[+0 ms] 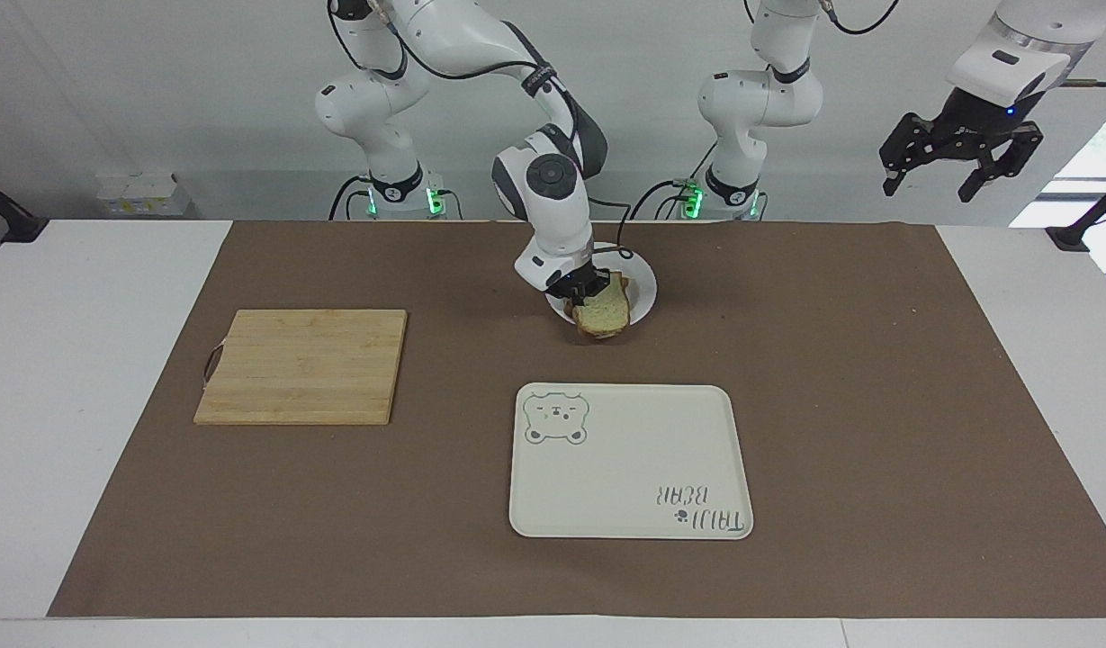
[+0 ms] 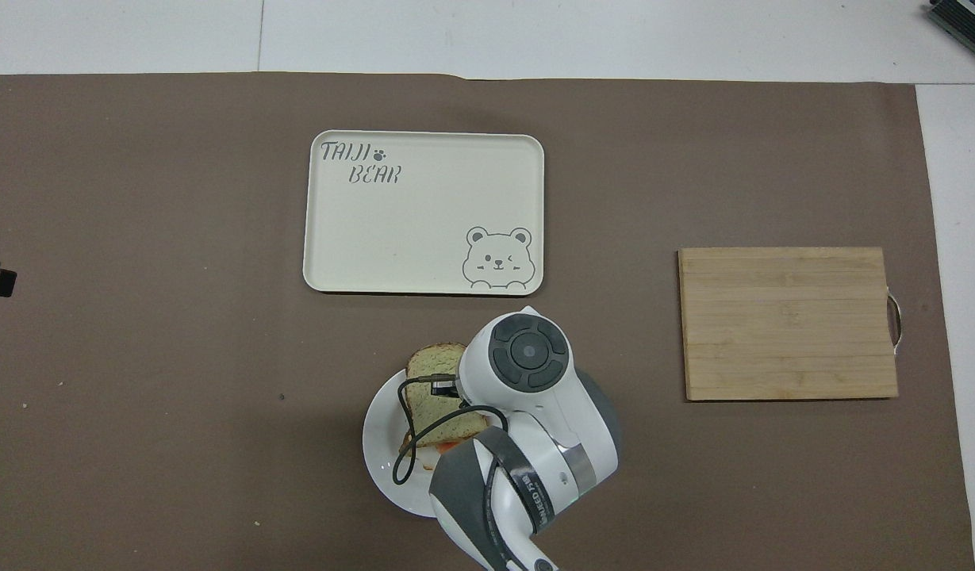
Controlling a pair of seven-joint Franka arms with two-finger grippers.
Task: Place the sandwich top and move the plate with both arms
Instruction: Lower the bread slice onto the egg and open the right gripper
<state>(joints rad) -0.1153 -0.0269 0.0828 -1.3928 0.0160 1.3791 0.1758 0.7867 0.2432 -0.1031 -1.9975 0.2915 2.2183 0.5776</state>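
Note:
My right gripper (image 1: 587, 290) is shut on the sandwich top (image 1: 606, 311), a pale speckled slice with a brown crust. It holds the slice tilted, low over the white plate (image 1: 645, 290). In the overhead view the sandwich top (image 2: 434, 373) covers most of the egg-bearing slice, of which an orange sliver (image 2: 447, 446) shows on the plate (image 2: 382, 444). The slice's rounded end overhangs the plate rim toward the tray. I cannot tell whether it touches the slice below. My left gripper (image 1: 961, 158) waits open, raised high past the left arm's end of the table.
A cream tray with a bear drawing (image 1: 630, 461) (image 2: 424, 210) lies farther from the robots than the plate. A wooden cutting board (image 1: 301, 365) (image 2: 788, 321) lies toward the right arm's end. A brown mat (image 1: 876, 405) covers the table.

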